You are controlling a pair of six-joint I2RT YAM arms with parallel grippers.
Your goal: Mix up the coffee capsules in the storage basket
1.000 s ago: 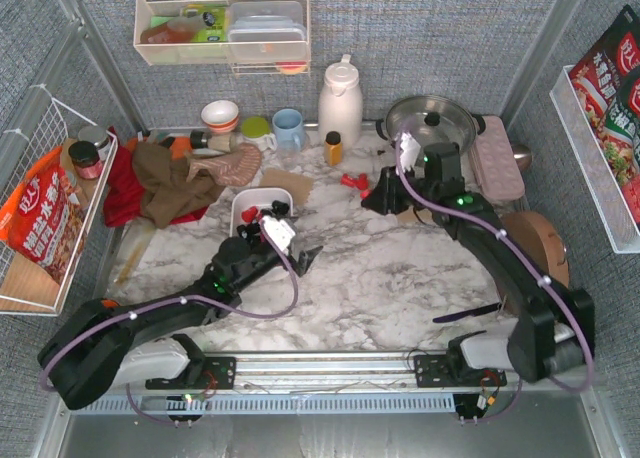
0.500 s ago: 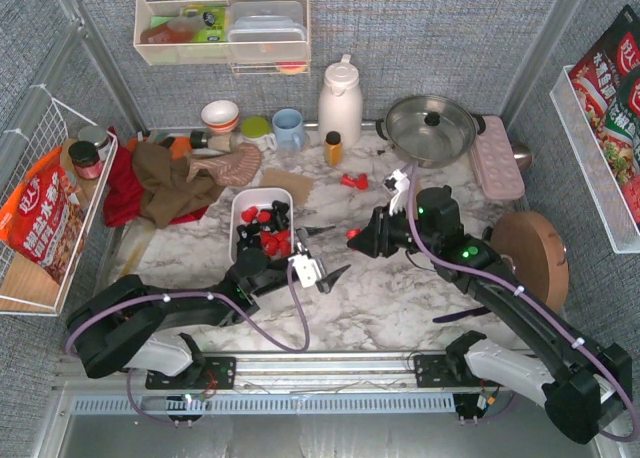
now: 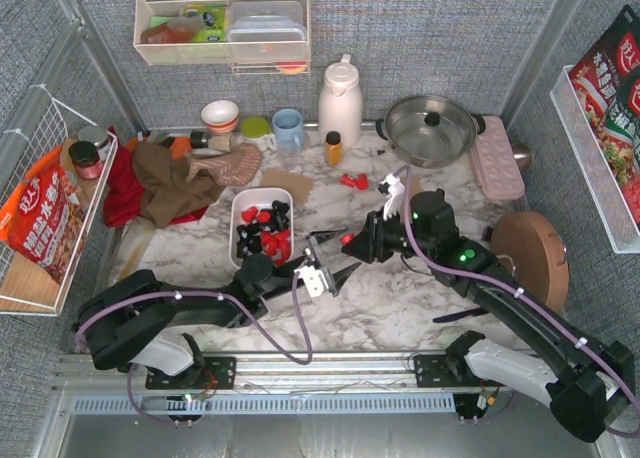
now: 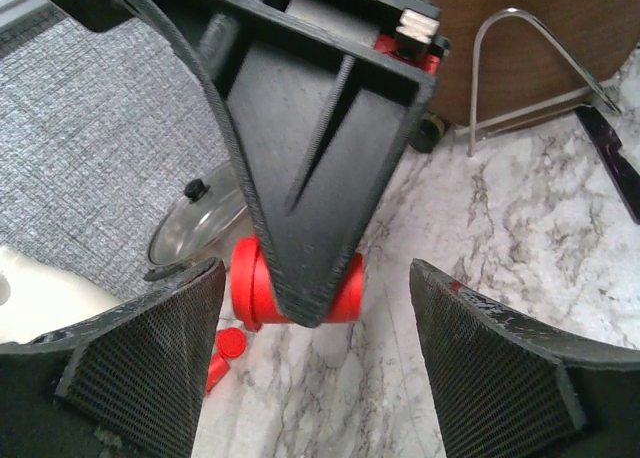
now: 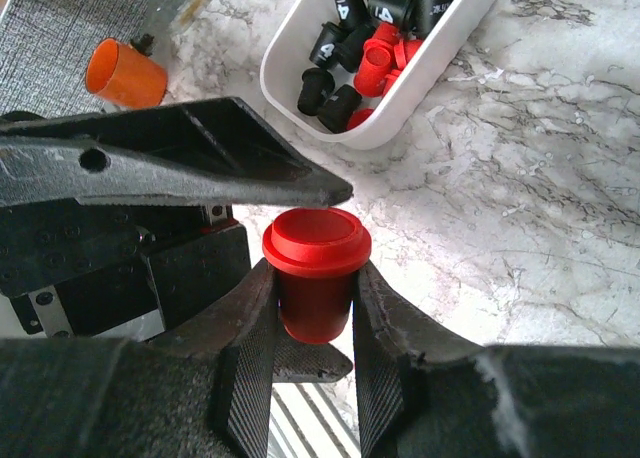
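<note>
The storage basket (image 5: 430, 73) lies left of centre. Just right of it, the right gripper (image 5: 313, 278) is clamped on 1 red capsule (image 5: 315, 248), at the mouth of the left gripper's (image 4: 315, 273) parted fingers. The left should close squarely on the capsule body before the right releases.

The grey-veined marble table (image 3: 400, 288) carries the white storage basket (image 3: 262, 192) at nine o'clock, a cloth heap (image 3: 170, 183) at ten, a white jug (image 3: 340, 103) at twelve, a lidded pot (image 3: 432, 126) at one, and loose red coffee capsules (image 3: 352, 181) between centre and twelve.

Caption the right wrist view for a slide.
Right gripper pinches a red capsule, the white basket of capsules beyond.
</note>
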